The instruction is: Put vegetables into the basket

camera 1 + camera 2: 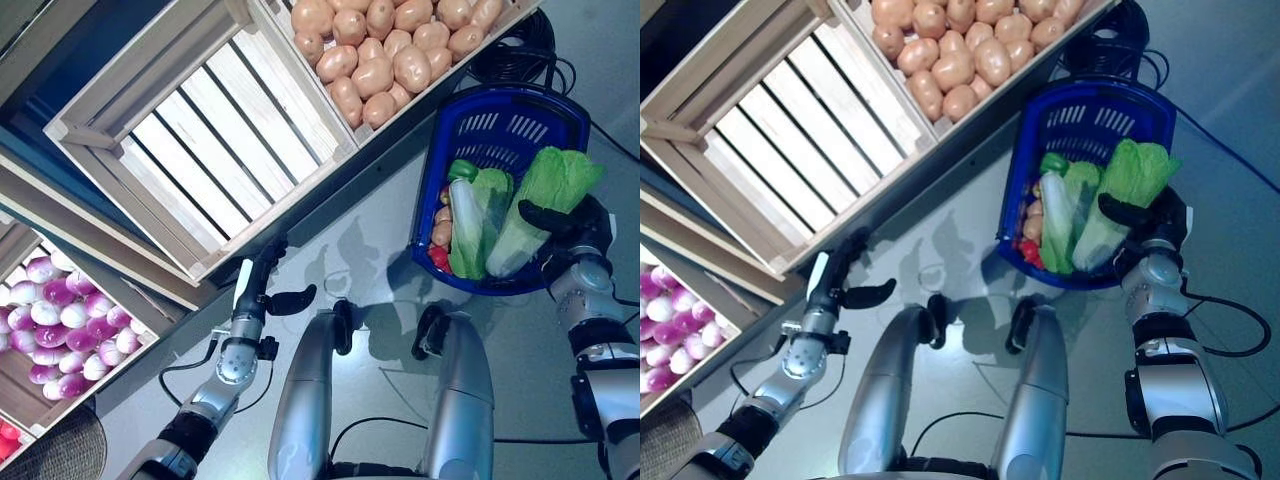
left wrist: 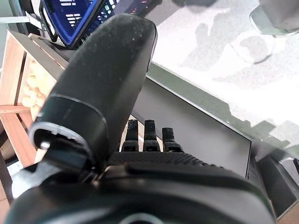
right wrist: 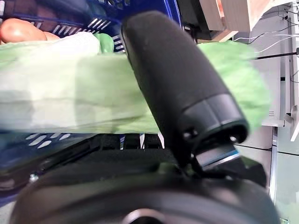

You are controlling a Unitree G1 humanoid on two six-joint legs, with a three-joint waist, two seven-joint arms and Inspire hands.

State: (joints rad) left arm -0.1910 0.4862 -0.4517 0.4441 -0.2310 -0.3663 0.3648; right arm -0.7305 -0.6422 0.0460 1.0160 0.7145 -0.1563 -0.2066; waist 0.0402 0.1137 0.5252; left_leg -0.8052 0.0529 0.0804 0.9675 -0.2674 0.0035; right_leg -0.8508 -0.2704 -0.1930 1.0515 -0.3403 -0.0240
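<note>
My right hand is covering the middle of the cabbage with its thumb, and my fingers are hiding behind the leaves. In the right wrist view the cabbage is blurring into a pale green smear. The basket is concealing most of the small vegetables under the greens. The potato crate and the onion crate are running off the picture's edges.
</note>
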